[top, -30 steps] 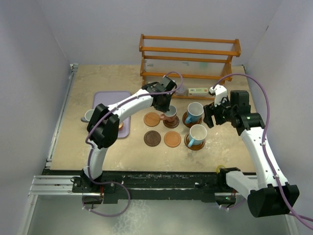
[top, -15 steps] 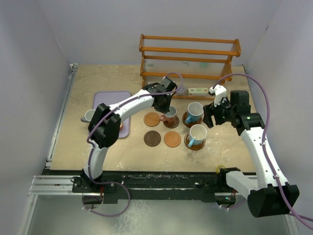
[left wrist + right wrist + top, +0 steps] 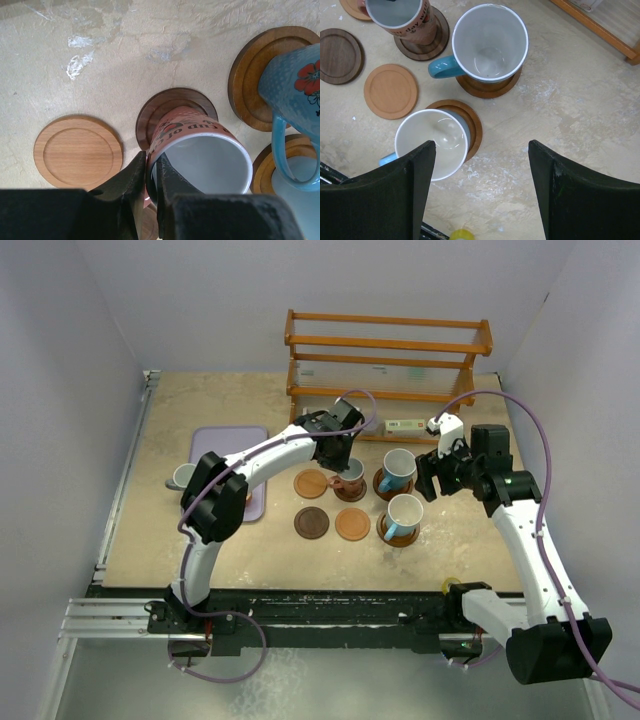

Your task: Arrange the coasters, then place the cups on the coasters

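Pinching the rim wall of the reddish mug [image 3: 192, 130] with the left fingers [image 3: 142, 175]: one inside against the white interior, one outside, close together. Set on a dark coaster [image 3: 172, 100] in the far row of the group on the tabletop [image 3: 200, 540].

Hemmed in on both sides. Just to one side, a light orange coaster [image 3: 77, 150], bare. Just to the other, a ringed coaster [image 3: 245, 75] under a flowered blue mug [image 3: 295, 95], with its handle turned toward the reddish mug and little room between the two.

Hovering off the right side of the group with the right fingers [image 3: 430, 478] spread wide and closed on nothing. Below them in the right wrist view, a second blue mug [image 3: 437, 135] on a brown coaster [image 3: 472, 125], near the flowered one but apart from it.

In the near row, left of that second mug, an orange coaster [image 3: 352, 524] and a bare dark coaster [image 3: 311, 522], side by side and uncovered.

Further left, a lavender tray [image 3: 215, 440], partly hidden under the left arm [image 3: 260, 452]. At its left edge, an olive-grey mug [image 3: 183, 477], well apart from the coasters. Something orange on the tray beneath the arm, too hidden to name.

At the back, a wooden rack [image 3: 388, 360], and a small white box [image 3: 405, 426] inside it.
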You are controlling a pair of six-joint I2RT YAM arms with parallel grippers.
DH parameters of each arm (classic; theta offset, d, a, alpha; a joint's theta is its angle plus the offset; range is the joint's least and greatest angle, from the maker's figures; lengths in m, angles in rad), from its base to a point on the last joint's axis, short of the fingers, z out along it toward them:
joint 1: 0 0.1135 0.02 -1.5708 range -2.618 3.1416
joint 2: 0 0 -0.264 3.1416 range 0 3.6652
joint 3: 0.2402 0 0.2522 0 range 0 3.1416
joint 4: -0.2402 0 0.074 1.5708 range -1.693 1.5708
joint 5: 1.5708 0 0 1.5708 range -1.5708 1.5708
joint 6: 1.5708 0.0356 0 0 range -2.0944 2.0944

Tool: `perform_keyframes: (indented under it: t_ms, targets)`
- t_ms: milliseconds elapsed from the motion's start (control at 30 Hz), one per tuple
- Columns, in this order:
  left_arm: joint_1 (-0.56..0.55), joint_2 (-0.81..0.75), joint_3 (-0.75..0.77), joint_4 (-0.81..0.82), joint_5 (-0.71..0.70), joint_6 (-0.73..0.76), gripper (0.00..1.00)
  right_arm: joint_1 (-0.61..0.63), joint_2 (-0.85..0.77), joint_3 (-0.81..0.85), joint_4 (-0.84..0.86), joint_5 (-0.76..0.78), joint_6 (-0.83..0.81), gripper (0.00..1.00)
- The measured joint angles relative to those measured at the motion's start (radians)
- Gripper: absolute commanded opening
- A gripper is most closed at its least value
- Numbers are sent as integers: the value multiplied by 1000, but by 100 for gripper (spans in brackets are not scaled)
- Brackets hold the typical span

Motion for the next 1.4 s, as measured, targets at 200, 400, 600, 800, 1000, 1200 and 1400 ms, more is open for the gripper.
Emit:
perform_keyframes:
  t_ms: [200,400,600,800,1000,1200,1400]
  targets:
    - [0,0,-5,9,6,-1,16,0,-10,0,0,0,0,77]
    - [0,-5,-21,17,13,-1,21,0,-11,0,0,0,0,77]
    - [0,-27,-53,32,26,-7,26,0,-11,0,0,0,0,77]
    - [0,-47,-54,38,33,-6,28,0,-11,0,0,0,0,77]
    - [0,-47,-54,38,37,1,29,-1,-11,0,0,0,0,77]
    - [0,-47,-54,37,46,13,28,-5,-11,0,0,-1,0,77]
    - [0,-49,-54,37,55,38,29,-5,-11,0,0,-2,0,77]
